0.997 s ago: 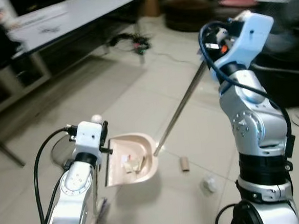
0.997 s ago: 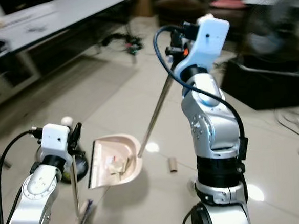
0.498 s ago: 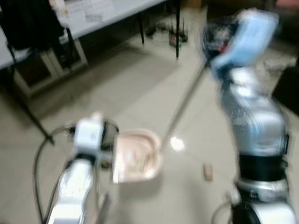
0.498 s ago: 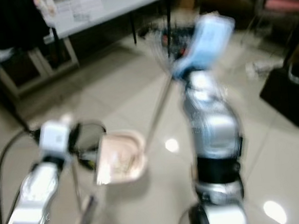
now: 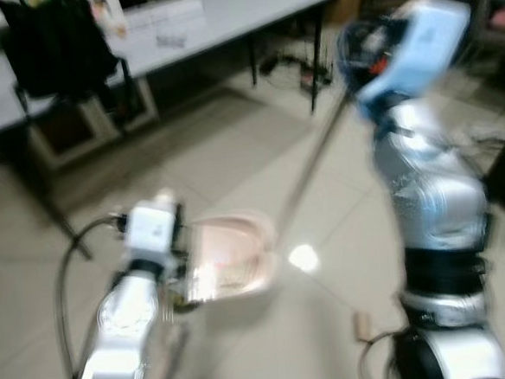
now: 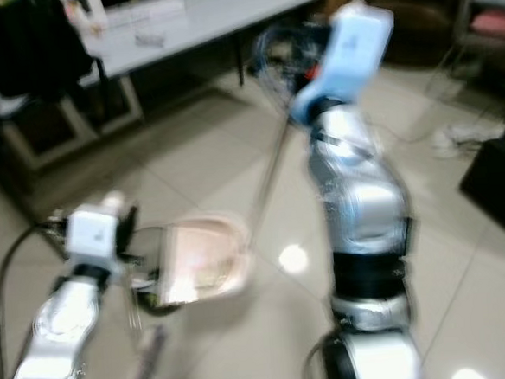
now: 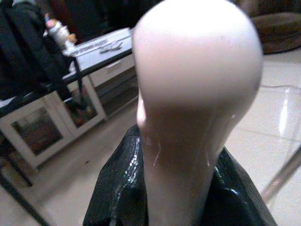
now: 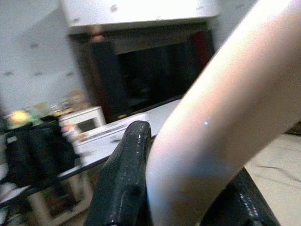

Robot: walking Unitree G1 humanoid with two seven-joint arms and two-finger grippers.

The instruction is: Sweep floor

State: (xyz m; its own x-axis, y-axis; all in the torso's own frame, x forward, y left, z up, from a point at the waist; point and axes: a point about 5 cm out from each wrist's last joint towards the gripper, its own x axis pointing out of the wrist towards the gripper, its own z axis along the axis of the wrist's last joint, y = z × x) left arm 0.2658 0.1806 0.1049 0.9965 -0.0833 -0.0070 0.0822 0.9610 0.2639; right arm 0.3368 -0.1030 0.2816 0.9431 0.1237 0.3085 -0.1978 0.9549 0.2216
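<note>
Left eye view: the picture is blurred. A pale pink dustpan (image 5: 233, 264) lies over the tiled floor (image 5: 233, 156), and everything else is placed from it. Just beside the dustpan, on the robot's left, sits the left gripper (image 5: 177, 247) at the end of the silver left arm. A thin metal dustpan pole (image 5: 311, 164) slants up from the dustpan's far right edge to the right gripper (image 5: 356, 61), which is raised high above and beyond the dustpan. A small cardboard tube (image 5: 361, 324) lies on the floor to the right of the dustpan and nearer the robot. Beyond the dustpan stands a grey table (image 5: 214, 14), with a black bag (image 5: 60, 47) on its left part.

Right eye view: the same scene, equally blurred; the dustpan's open mouth faces the left gripper, with pale scraps inside that cannot be made out clearly.

Left wrist view: the left gripper's black fingers (image 7: 117, 188) are clenched around the broom's pale pink handle (image 7: 197, 94), whose rounded end stands up between them. The table and a white cabinet (image 7: 42, 127) lie behind.

Right wrist view: the right gripper's black fingers (image 8: 124, 179) are clenched around the pale curved top of the dustpan handle (image 8: 211, 132). The table and the black bag show behind it.
</note>
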